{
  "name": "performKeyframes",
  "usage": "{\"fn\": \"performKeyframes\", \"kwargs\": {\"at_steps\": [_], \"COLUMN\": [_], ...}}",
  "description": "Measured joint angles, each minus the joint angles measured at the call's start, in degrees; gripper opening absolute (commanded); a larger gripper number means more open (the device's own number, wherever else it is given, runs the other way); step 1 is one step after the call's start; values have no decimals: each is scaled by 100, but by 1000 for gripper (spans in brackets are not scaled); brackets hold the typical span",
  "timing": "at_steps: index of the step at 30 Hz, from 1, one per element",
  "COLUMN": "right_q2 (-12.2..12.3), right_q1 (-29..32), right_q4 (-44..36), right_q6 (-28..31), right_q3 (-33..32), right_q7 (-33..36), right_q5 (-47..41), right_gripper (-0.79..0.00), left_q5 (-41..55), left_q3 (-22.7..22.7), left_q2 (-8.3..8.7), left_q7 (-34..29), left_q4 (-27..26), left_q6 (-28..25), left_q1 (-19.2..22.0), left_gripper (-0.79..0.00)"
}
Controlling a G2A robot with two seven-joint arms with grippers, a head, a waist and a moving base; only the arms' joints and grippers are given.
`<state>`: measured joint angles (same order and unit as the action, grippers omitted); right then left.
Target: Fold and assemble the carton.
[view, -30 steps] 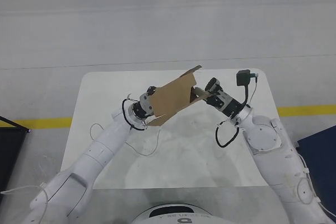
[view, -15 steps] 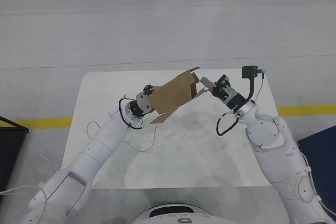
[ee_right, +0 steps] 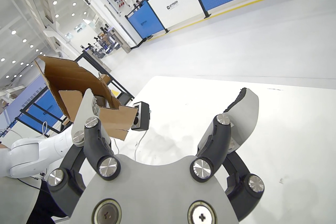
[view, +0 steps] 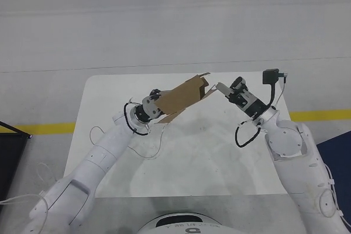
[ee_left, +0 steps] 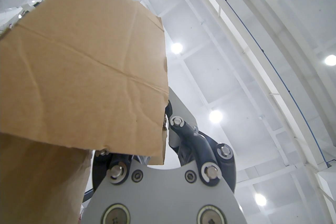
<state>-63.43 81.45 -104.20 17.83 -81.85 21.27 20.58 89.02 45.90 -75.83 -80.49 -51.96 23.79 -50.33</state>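
Observation:
A brown carton [view: 183,97], partly unfolded with loose flaps, hangs tilted above the far middle of the white table [view: 181,169]. My left gripper [view: 156,106] is shut on its lower left end. In the left wrist view the carton [ee_left: 78,70] covers one finger, and the other finger [ee_left: 181,114] presses at its edge. My right gripper [view: 224,89] stands open just right of the carton's open end, a small gap away. In the right wrist view the open right gripper [ee_right: 168,104] has nothing between its fingers, and the carton [ee_right: 71,78] shows its hollow inside beyond one finger.
Thin cables [view: 146,153] lie on the table near the left arm. A black frame [view: 0,131] stands off the table's left side and a blue barrier [view: 339,146] off its right. The near half of the table is bare.
My right gripper has drawn back to the right, away from the carton's flap, and now stands open. The left gripper still holds the carton, shifted slightly.

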Motion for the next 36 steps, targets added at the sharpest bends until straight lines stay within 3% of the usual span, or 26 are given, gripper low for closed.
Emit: {"fn": "performKeyframes", "kwargs": {"at_steps": [27,36], "right_q2": [-60,-50], "right_q1": [-451,-373], "right_q4": [-463,-464], "right_q6": [136,41], "right_q3": [978,738], "right_q7": [949,565], "right_q5": [236,252], "right_gripper": [0,0], "left_q5": [-150,-109], "left_q3": [94,122], "left_q2": [-48,-78], "left_q7": [-125,-115], "left_q4": [230,194], "left_q6": [-125,-115], "left_q1": [-6,-103], "left_gripper": [-785,-785]}}
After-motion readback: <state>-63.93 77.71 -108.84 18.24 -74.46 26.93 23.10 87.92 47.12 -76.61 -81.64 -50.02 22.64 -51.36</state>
